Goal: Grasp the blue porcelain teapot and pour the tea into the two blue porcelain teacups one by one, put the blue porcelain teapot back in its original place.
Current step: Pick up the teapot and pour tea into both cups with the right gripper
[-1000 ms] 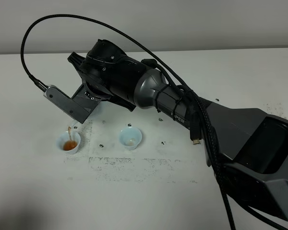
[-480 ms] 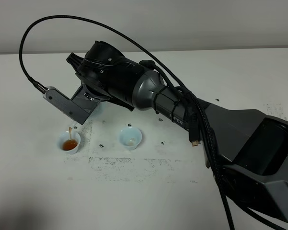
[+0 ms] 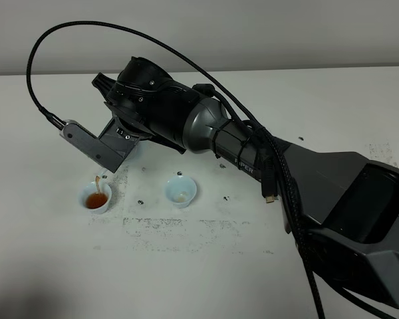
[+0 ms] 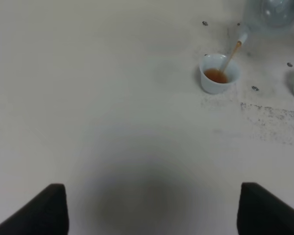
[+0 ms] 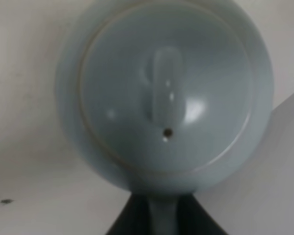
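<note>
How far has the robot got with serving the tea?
Done: the teapot is lifted, its handle clamped in the right arm's jaws. In hand: a thin amber stream falls from the spout into the left-hand cup of the overhead view, which is partly filled. Left: the second cup shows only a whitish inside, no tea, and the teapot has to go back to its place.

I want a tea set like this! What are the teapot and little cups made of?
The teapot looks like glazed porcelain or similar ceramic: smooth pale blue, with bright shiny spots on top. The two cups look alike: glossy pale blue outside, whitish inside. Another glossy material can't be ruled out.
</note>
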